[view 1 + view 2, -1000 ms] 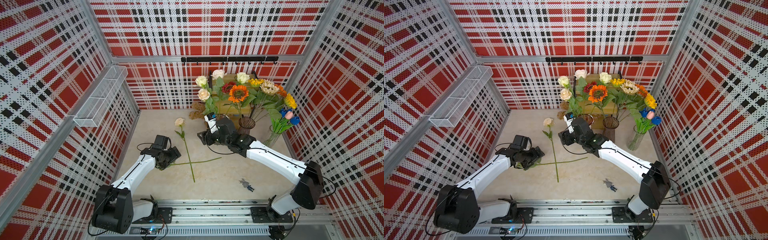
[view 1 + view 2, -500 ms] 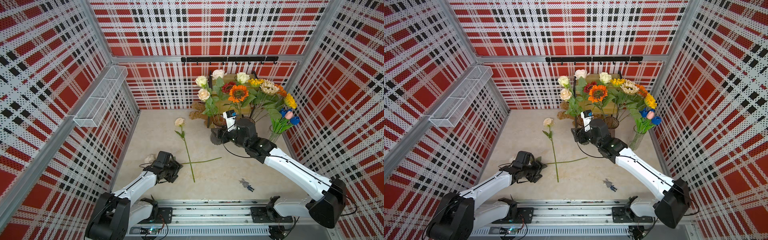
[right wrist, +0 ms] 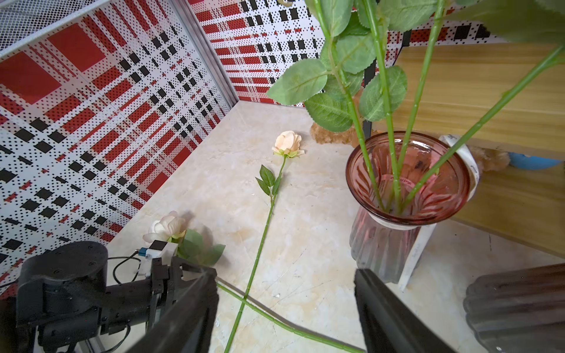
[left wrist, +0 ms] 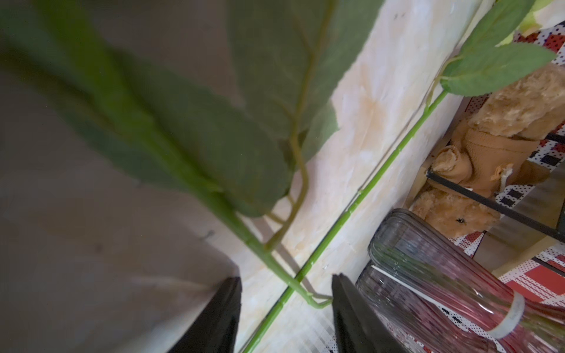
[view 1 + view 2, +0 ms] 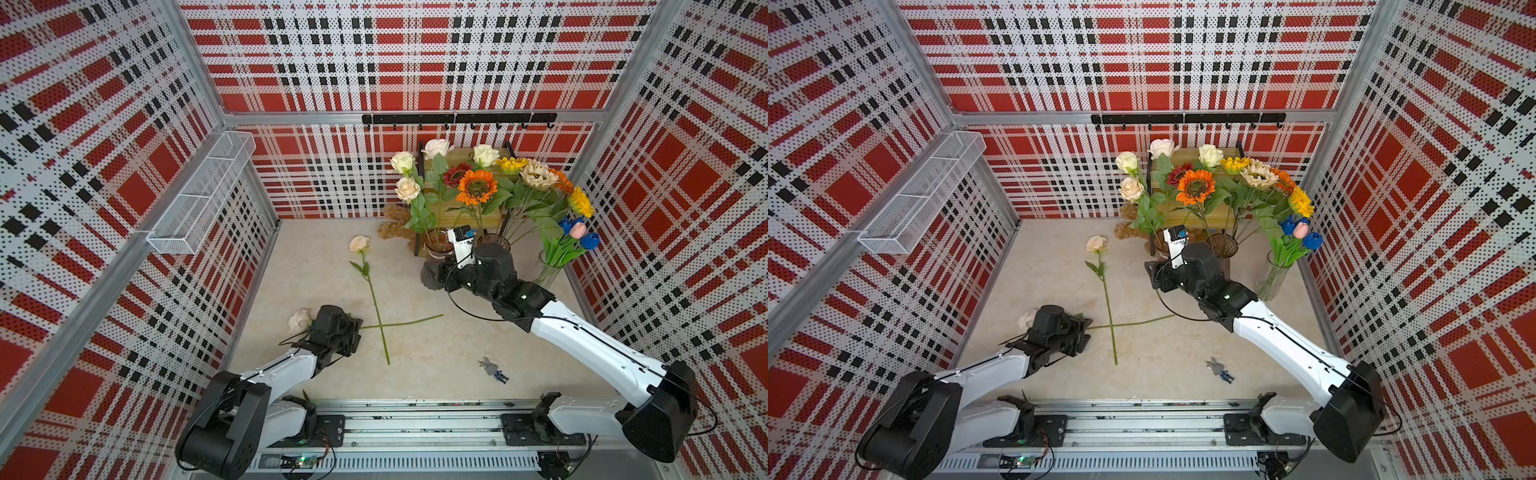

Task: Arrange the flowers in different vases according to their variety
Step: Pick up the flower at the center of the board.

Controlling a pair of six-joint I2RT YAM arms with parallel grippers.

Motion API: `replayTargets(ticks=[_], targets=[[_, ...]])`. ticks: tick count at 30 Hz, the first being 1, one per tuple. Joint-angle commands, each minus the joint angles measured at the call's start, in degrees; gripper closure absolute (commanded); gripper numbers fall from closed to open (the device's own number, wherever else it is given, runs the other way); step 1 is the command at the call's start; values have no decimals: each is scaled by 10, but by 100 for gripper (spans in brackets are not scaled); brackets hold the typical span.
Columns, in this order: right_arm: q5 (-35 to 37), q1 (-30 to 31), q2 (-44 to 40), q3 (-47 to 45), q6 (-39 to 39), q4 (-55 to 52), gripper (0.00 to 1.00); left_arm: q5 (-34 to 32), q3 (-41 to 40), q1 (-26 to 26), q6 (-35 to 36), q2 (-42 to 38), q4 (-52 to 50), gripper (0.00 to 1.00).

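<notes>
Two loose roses lie crossed on the table. The peach rose [image 5: 359, 244] [image 5: 1096, 244] [image 3: 287, 142] points to the back. The white rose [image 5: 299, 320] [image 3: 166, 227] lies by the left wall. My left gripper [image 5: 353, 328] [image 5: 1086, 328] [image 4: 286, 305] is low over the white rose's stem [image 4: 269, 259]; the stem runs between its open fingers with gaps on both sides. My right gripper [image 5: 430, 276] [image 3: 286, 305] hangs open and empty beside the ribbed vase [image 5: 438, 245] [image 3: 406, 183] that holds roses. Sunflowers fill a second ribbed vase [image 5: 492, 241], and tulips stand in the clear vase [image 5: 546, 274].
A white wire basket [image 5: 199, 195] hangs on the left wall. A wooden shelf [image 5: 457, 208] and a plush bear [image 5: 392, 224] sit at the back behind the vases. A small toy figure [image 5: 492, 370] lies near the front rail.
The left arm drew back toward the front, uncovering the white rose head, and its jaws narrowed round the stem. The right arm swung right, toward the vases.
</notes>
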Motion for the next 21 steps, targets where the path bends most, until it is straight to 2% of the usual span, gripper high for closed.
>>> replayTargets(ticks=[1,2,4,5,6,13,19,21], targets=[[8,-6,-21,-3,-5,1,24,-26,8,-8,-12,30,40,51],[10,-6,-22,-4,-5,-1,24,-26,7,-9,-12,36,45,54],[13,-7,-26,-5,-6,-5,24,-35,4,-8,-14,47,46,83],[14,-7,-28,-6,-7,-7,24,-39,2,-8,-16,53,46,89],[15,-7,-29,-5,-8,-10,24,-41,-2,-8,-17,62,53,100],[-1,-7,-29,0,-8,-25,25,-35,46,-12,16,94,65,100],[-99,-5,10,26,1,-40,25,-86,178,-20,108,22,-76,100],[-126,3,29,41,-3,-52,24,-107,232,-21,160,-8,-137,100]])
